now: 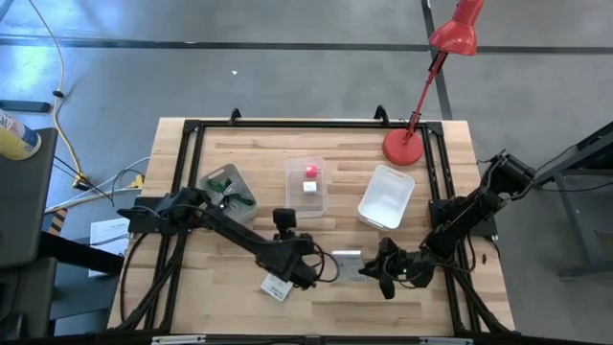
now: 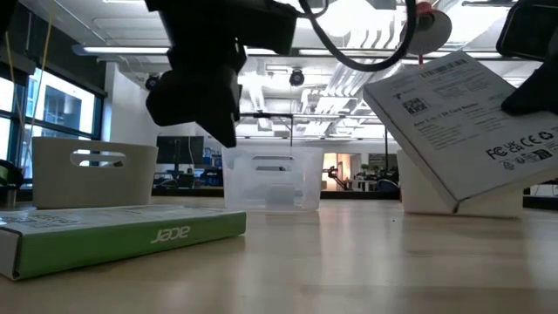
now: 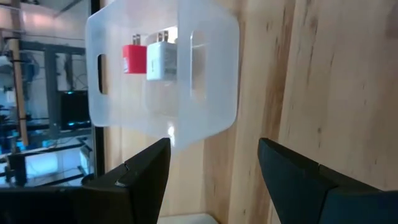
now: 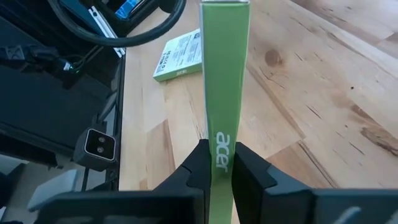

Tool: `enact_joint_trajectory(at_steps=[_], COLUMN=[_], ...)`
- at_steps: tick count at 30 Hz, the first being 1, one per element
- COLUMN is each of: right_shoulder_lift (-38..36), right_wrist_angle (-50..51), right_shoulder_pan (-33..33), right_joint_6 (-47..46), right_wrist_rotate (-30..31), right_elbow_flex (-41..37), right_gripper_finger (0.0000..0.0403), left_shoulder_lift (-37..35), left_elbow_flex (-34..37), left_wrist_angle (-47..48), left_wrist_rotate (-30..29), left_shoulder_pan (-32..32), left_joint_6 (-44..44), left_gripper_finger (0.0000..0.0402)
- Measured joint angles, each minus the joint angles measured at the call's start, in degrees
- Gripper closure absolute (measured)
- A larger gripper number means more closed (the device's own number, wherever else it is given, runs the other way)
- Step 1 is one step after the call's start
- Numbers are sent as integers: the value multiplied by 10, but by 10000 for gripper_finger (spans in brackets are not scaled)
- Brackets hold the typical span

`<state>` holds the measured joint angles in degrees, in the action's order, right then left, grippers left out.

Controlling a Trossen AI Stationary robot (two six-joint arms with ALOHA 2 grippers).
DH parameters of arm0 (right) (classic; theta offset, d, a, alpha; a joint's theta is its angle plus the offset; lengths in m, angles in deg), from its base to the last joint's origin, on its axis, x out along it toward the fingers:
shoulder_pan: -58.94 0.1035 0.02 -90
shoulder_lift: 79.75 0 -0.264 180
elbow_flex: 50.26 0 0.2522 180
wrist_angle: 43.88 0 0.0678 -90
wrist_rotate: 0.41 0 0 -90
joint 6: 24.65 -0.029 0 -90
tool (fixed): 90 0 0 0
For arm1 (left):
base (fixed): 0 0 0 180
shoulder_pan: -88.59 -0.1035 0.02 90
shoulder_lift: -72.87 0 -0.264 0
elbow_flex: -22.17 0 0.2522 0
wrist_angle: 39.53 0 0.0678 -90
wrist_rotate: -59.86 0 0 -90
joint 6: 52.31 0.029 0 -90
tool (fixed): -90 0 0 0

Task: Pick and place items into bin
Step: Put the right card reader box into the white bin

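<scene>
My right gripper (image 4: 219, 155), near the table's front right (image 1: 372, 270), is shut on a flat white printed packet with a green edge (image 4: 225, 68), which shows tilted in the low view (image 2: 458, 113). A second such packet (image 1: 276, 286) lies flat on the table (image 2: 122, 235). My left gripper (image 3: 214, 168) stands open with nothing between its fingers at mid-table (image 1: 284, 222), pointing at the clear bin (image 3: 163, 68). That bin (image 1: 306, 185) holds a pink cube (image 3: 133, 59) and a white cube (image 3: 161, 61). My right gripper pinches the packet across its thin green edge (image 4: 219, 134), one finger on each flat face. The fingers come from the table's right, slanting down. The packet stands on edge and tilted (image 2: 436, 96); whether its lower corner (image 2: 457, 209) touches the table, I cannot tell.
A white bin (image 1: 386, 196) stands at the far right, next to a red lamp's base (image 1: 403, 147). Another bin (image 1: 228, 190) with green and dark things stands at the far left. Bare wood lies between the clear bin and the grippers.
</scene>
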<state>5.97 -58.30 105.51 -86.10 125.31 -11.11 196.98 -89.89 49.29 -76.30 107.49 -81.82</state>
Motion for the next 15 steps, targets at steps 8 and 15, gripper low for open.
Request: enact_joint_trajectory(at_steps=[8,15], right_shoulder_lift=[0,-1], right_wrist_angle=[-5,-38], right_shoulder_pan=[0,0], right_joint_6=[-1,22], right_wrist_rotate=[2,9], right_elbow_flex=[0,0], right_gripper_finger=[355,367], left_shoulder_lift=[0,0], left_elbow_flex=[0,0], left_wrist_angle=[41,51], left_wrist_rotate=[-10,-10], left_shoulder_pan=[3,3], left_joint_6=[-40,-44], left_gripper_finger=[169,169])
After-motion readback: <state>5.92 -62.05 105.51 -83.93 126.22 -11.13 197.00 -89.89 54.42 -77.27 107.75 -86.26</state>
